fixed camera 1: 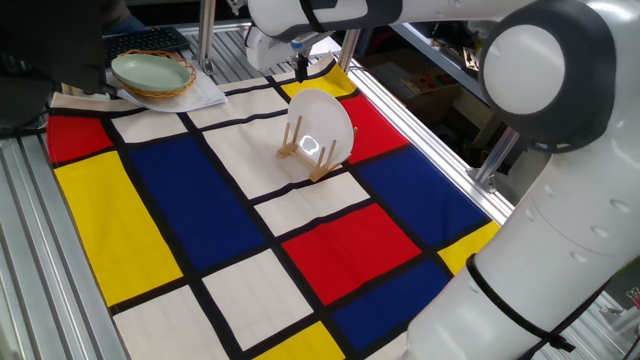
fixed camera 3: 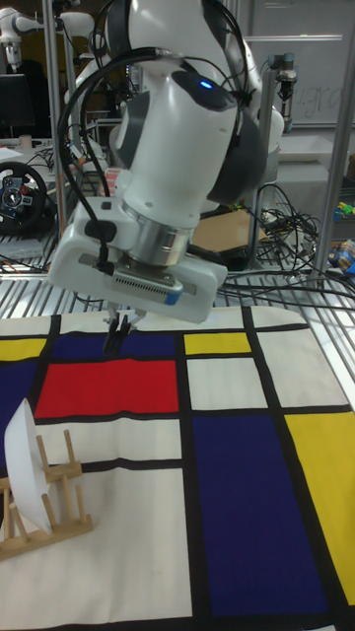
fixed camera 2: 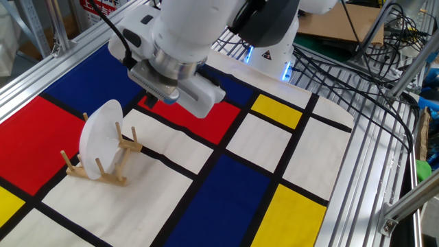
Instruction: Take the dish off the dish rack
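Note:
The white dish [fixed camera 1: 324, 120] stands on edge in the small wooden dish rack [fixed camera 1: 299, 151], held between its pegs on the chequered cloth. The dish [fixed camera 2: 99, 130] and dish rack [fixed camera 2: 103, 169] also show in the other fixed view, and the dish [fixed camera 3: 24, 462] and dish rack [fixed camera 3: 54, 513] sit at the lower left of the tall view. My gripper [fixed camera 3: 116, 335] hangs above a red square behind the rack, apart from the dish. Its dark fingers sit close together with nothing between them. In the fixed views the gripper [fixed camera 1: 300, 68] [fixed camera 2: 150, 102] hovers just beyond the dish's top edge.
A pale green dish in a wicker basket [fixed camera 1: 152, 73] rests on white paper at the far corner of the cloth, next to a keyboard [fixed camera 1: 146, 41]. Aluminium rails [fixed camera 2: 357, 171] border the table. Cables [fixed camera 2: 343, 62] trail by the robot base.

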Available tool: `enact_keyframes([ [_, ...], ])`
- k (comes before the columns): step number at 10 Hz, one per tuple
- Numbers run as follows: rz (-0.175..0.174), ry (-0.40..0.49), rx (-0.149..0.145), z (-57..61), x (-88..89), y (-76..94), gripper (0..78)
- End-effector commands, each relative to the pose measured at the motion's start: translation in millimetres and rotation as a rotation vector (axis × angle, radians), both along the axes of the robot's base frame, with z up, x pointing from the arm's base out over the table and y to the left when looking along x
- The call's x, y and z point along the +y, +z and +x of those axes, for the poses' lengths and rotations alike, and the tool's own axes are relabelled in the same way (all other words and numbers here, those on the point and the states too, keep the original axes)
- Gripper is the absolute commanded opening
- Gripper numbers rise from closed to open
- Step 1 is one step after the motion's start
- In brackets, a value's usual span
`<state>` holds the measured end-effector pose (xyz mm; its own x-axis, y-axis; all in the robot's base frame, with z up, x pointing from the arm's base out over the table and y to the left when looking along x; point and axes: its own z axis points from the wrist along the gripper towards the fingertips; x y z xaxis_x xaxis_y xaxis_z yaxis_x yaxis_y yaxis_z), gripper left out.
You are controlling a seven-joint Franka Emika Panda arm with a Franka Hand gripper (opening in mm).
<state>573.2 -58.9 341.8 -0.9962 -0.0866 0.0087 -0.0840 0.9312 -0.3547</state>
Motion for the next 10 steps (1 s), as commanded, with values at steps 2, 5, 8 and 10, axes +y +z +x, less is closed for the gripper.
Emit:
enact_keyframes([
  [2,-0.052,-0.076,0.027,0.5,-0.1,1.5,0.0],
  [5,-0.065,-0.092,0.018,0.5,-0.1,1.5,0.0],
  [8,-0.083,-0.064,0.023,1.1,-1.0,0.9,0.0],
  [10,-0.109,-0.041,0.015,2.2,-3.5,-0.3,0.0],
])
